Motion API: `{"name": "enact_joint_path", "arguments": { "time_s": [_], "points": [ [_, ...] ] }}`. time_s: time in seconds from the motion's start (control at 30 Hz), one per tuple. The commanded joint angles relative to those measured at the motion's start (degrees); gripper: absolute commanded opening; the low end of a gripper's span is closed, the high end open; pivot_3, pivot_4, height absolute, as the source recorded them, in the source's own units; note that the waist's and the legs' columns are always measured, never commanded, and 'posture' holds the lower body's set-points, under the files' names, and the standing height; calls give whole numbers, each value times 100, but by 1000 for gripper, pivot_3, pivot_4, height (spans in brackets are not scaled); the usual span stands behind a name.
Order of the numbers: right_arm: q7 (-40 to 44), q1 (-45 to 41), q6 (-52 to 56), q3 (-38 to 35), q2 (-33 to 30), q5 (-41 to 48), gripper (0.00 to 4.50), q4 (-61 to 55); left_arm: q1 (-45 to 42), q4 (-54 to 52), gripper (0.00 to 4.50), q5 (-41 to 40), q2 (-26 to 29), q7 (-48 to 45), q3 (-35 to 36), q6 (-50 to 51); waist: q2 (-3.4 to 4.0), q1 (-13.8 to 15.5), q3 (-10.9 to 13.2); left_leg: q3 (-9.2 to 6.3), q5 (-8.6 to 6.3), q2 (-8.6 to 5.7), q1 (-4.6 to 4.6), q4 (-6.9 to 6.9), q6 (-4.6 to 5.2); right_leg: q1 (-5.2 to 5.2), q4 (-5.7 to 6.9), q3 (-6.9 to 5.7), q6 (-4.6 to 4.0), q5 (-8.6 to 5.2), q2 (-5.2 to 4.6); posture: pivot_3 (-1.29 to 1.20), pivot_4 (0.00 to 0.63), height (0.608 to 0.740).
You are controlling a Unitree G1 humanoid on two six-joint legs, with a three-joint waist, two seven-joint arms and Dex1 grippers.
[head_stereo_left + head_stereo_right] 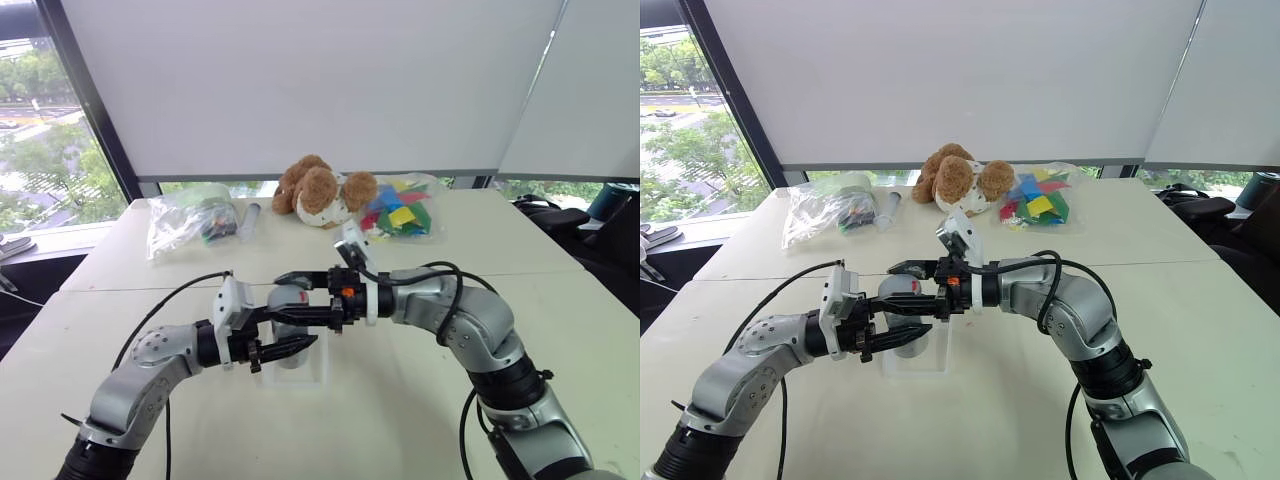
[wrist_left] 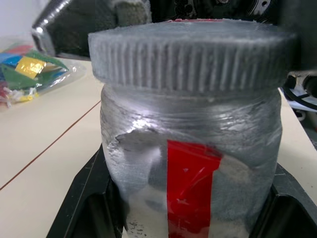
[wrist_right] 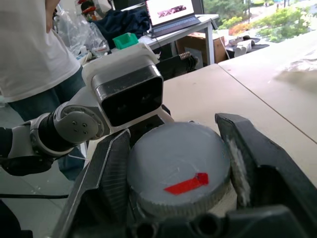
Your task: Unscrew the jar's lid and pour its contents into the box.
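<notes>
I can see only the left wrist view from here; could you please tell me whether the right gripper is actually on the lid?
Observer: Almost. In the right wrist view the right gripper is closing on the lid, with one finger at each side of its rim.
Operator: Thank you. And where is the box, please?
Observer: The clear box lies on the table directly beneath the jar. I cannot tell whether the jar touches it.
</notes>
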Motion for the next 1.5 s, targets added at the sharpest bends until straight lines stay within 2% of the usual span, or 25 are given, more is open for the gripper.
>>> {"name": "enact_joint_path", "arguments": {
  "time_s": [0.03, 0.13, 0.23, 0.37, 0.53, 0.6, 0.67, 0.77, 0.87, 1.03, 1.3, 1.5],
  "points": [
    [155, -141, -181, -25, 8, -107, 2297, -27, -153, -180, 2215, -49, -19, -41, 54, -88, 0, 1, 0, 0, 0, 0, 0, 0, 0, 0, 0, 0, 0, 0, 0, 0, 150, 740],
    [741, -185, -558, -87, -73, -65, 2297, 96, -207, -184, 2215, -139, -5, -197, 57, -80, 0, -1, 0, 0, 0, 0, 0, 0, 0, 0, 0, 0, 0, 0, 0, 0, 150, 740],
    [2005, -291, -898, -45, -379, 124, 2297, 277, -269, -218, 2215, -296, 70, -647, -20, -53, 0, 4, 1, 2, 0, -1, 0, 1, 0, 2, -1, -1, 1, 0, 1, 0, 150, 740],
    [3103, -559, -1179, 92, -569, 76, 2297, 656, -398, -296, 2215, -406, 148, -1228, -200, -54, 0, -8, 1, 2, 0, -1, 0, 2, 0, 4, -2, -2, 1, 0, 1, 0, 150, 740],
    [3648, -887, -1314, 194, -645, -118, 2297, 1004, -512, -394, 2215, -448, 116, -1493, -303, -52, 0, -23, 2, 1, 0, 3, 3, 0, 0, 2, 2, -2, 3, 1, 4, 0, 150, 740],
    [3539, -967, -1220, 130, -605, -133, 2297, 1073, -522, -403, 2215, -443, 95, -1481, -299, -56, 0, -16, 2, 0, 0, 3, 3, 1, 0, 2, 2, -2, 3, 1, 4, 0, 150, 740],
    [3371, -981, -1227, 9, -512, -131, 3368, 1102, -514, -403, 2215, -426, 76, -1436, -275, -69, 0, -7, 2, -1, 0, 3, 2, 1, 0, 2, 2, -2, 3, 1, 3, 0, 150, 740],
    [3250, -936, -1170, -171, -502, -27, 4435, 1021, -452, -422, 2215, -430, 85, -1337, -205, -54, 0, 2, 2, -1, 0, 1, 1, 2, 0, 2, 2, -2, 3, 1, 0, 0, 150, 740],
    [2883, -744, -1337, -532, -501, -54, 4435, 976, -348, -359, 2215, -422, 120, -1112, -35, -33, 0, 3, 2, -1, 0, 1, 1, 2, -1, 1, 1, -1, 2, 1, -1, 0, 150, 740],
    [2511, -492, -1482, -670, -574, -291, 4435, 873, -352, -36, 2215, -291, 148, -863, 181, -106, 0, 6, 2, -2, 0, 1, 1, 0, -1, 0, 1, -1, 2, 1, -1, 0, 150, 740],
    [1539, -216, -1433, -260, -74, -732, 4435, 522, -506, 288, 2215, -45, -69, -590, 74, -266, 0, -1, 2, -1, 0, 1, -6, -1, -1, -10, 4, 0, 4, 1, 0, 0, 150, 740],
    [1091, -462, -1243, -176, 150, -893, 4435, 669, -578, 318, 2215, 49, -203, -559, -22, -275, 0, 5, 2, -1, 1, -2, -11, 2, -3, -12, 6, 0, 3, 2, -2, 0, 150, 740]
  ]
}}
